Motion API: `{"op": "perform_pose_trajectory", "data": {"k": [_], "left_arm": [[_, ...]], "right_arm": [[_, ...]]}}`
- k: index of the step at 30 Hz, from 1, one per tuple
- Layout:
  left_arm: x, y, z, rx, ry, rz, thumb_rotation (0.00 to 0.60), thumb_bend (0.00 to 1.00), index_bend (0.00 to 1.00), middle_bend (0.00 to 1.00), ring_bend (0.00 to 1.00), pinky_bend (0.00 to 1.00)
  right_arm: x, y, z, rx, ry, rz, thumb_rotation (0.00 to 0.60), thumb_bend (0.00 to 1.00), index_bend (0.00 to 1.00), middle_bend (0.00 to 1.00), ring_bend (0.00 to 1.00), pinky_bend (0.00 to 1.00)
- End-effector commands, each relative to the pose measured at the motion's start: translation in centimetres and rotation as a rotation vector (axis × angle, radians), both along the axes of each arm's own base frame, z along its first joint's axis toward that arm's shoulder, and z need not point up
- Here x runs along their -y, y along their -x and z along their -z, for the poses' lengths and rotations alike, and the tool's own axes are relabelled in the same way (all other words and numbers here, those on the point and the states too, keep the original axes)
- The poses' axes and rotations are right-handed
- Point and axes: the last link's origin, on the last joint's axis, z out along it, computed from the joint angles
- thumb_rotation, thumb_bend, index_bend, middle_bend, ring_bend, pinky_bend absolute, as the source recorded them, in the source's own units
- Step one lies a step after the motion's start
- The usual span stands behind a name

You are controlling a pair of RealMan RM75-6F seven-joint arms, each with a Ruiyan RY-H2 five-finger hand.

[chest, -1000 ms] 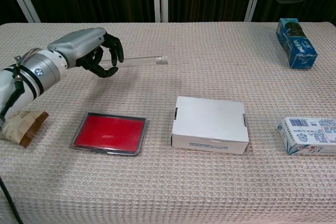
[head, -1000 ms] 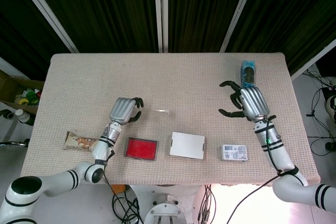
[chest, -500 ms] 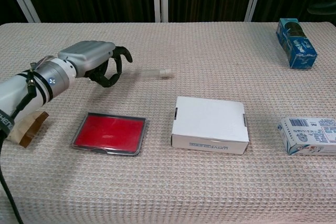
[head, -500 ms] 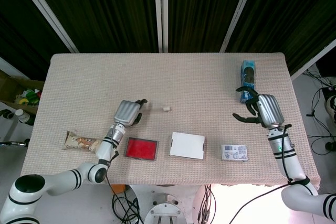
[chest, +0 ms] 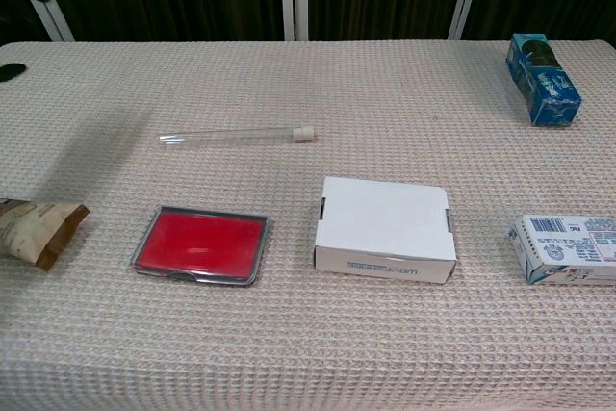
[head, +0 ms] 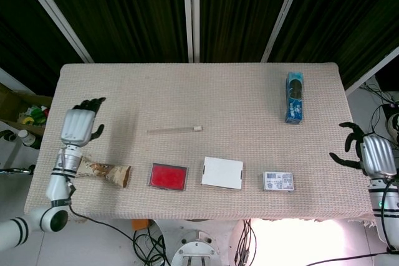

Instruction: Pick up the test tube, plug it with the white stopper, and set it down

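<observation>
The left hand (head: 80, 124) has released the test tube (chest: 236, 136) and withdrawn, fingers spread, empty; the plugged tube lies on the desk (chest: 404, 103). Task appears complete.

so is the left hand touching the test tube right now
Apart. The head view shows the left hand raised near the table's left edge, with a wide stretch of bare cloth between it and the test tube, which lies alone on the table.
</observation>
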Motion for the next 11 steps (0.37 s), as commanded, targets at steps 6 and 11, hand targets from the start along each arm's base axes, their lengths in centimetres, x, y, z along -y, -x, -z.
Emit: {"op": "perform_pose_trajectory", "data": {"k": [6,11], "left_arm": [[9.8,7.1,-8.9,0.07,-0.083,-0.079,0.6,0.28,0.18,0.17,0.12,0.15],[14.6,7.5,-9.2,0.115,-0.089,-0.111,0.6,0.28,0.18,0.17,0.12,0.15]], "right_arm": [[-4.8,1.3,-1.5,-0.079,-0.014,0.056,0.6,0.14,0.05,0.12,0.07,0.17],[-7.0,1.0,-1.0,-0.073,-0.012,0.051,0.6,0.15,0.05,0.12,0.07,0.16]]}}
